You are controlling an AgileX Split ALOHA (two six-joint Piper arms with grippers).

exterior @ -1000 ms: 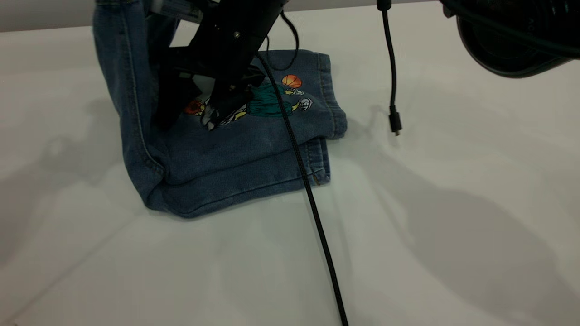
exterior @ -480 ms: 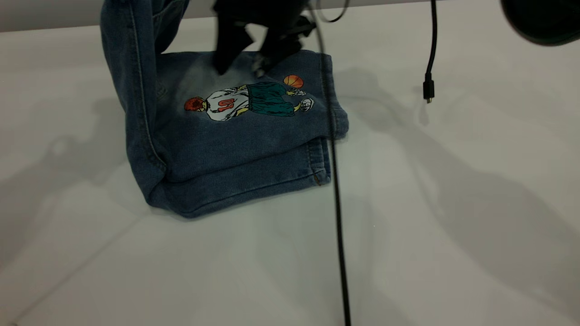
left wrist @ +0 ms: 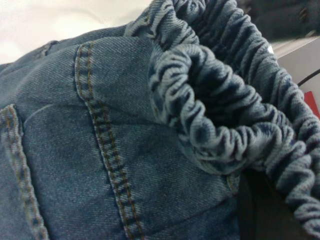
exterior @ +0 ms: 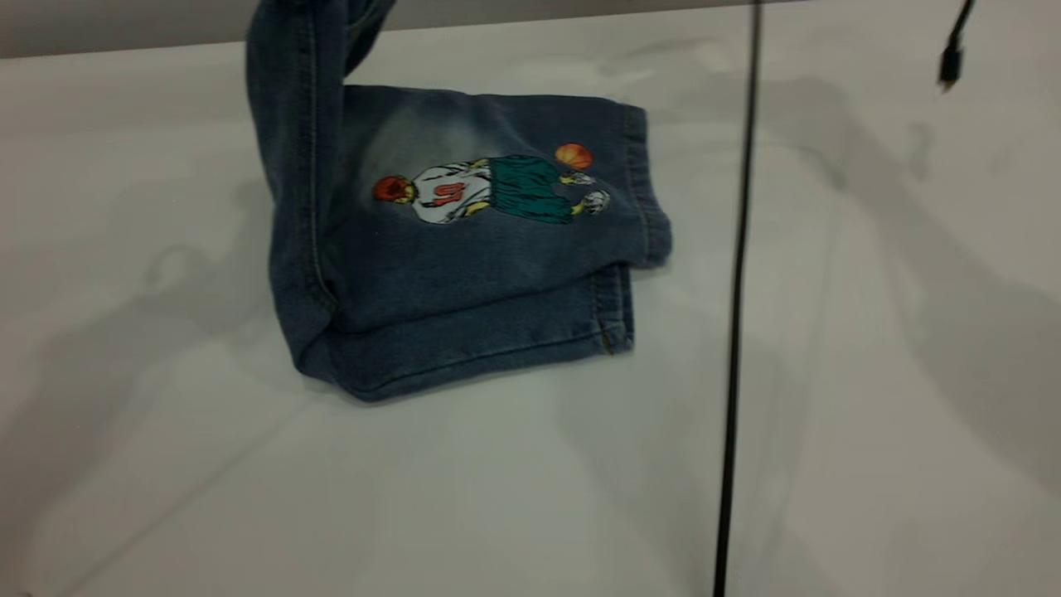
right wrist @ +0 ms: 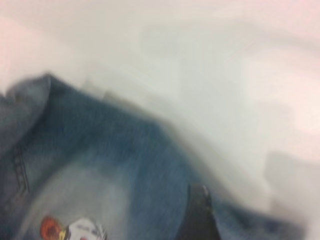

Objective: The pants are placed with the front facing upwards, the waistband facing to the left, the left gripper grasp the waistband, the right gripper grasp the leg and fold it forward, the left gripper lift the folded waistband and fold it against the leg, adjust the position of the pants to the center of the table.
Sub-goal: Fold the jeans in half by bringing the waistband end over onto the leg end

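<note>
On the large white tabletop [exterior: 829, 373] the short blue denim pants [exterior: 464, 274] are seen folded leg over leg (print uppermost), the black right gripper [right wrist: 200, 215], finger state indeterminable, now withdrawn from the leg [exterior: 497, 207], leaving the gathered elastic waistband [left wrist: 220, 115] raised, evidently pinched by the left gripper, for folding.

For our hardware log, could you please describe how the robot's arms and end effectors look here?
Little shows. The left end effector is only a matte black edge; the right end effector a dark, pointed wedge tip, blurred. One thin black cable crosses the exterior view; a second black cable ends in a small plug. No markings visible.
</note>
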